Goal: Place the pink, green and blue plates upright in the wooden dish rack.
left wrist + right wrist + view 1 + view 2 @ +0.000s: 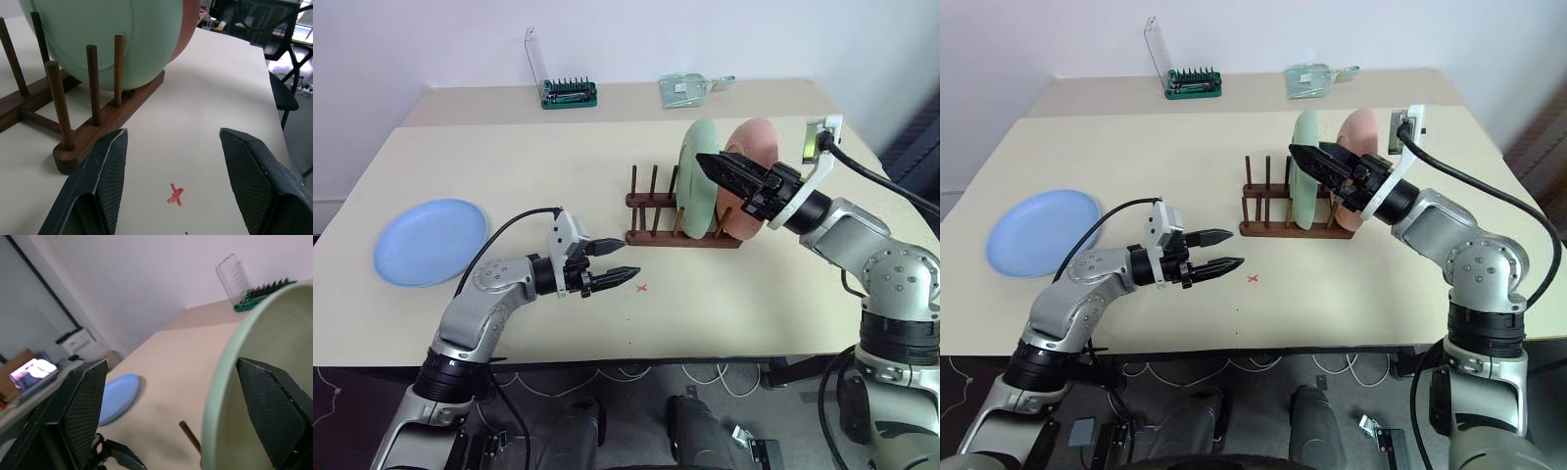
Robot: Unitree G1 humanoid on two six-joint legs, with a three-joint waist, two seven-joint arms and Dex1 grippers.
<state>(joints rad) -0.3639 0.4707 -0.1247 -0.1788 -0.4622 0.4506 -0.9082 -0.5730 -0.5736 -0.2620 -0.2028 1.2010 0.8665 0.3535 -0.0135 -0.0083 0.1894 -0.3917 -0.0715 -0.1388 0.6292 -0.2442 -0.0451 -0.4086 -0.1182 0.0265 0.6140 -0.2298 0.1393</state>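
Fingers of the right gripper (pixel 171 421) stand wide apart, straddling the rim of the green plate (pixel 699 176) without visibly pinching it; whether a pad still touches the rim cannot be told. One right finger (pixel 276 411) sits on the plate's concave side, the other (pixel 80 406) out over open table.

Green plate stands upright in the wooden dish rack (pixel 680 233), between the pegs at the rack's right end. Pink plate (pixel 749 181) stands upright just behind it, on the side away from the fingers' tips; part of its face is hidden by the right gripper and arm in the head views.

Left gripper (pixel 615 262) is spread open and empty, held level above the table (pixel 509 127), tips aimed toward the rack's near rail. A small red cross mark (pixel 175 194) lies on the tabletop between its fingers (pixel 107 166); the rack's near end is just beyond the tips, apart from them.

Blue plate (pixel 431 241) lies flat on the table, well behind the left gripper's wrist side, far from the rack. A green-based tool holder (pixel 566 90) with a clear lid sits at the far table edge; the pale object beside it is too small to identify.
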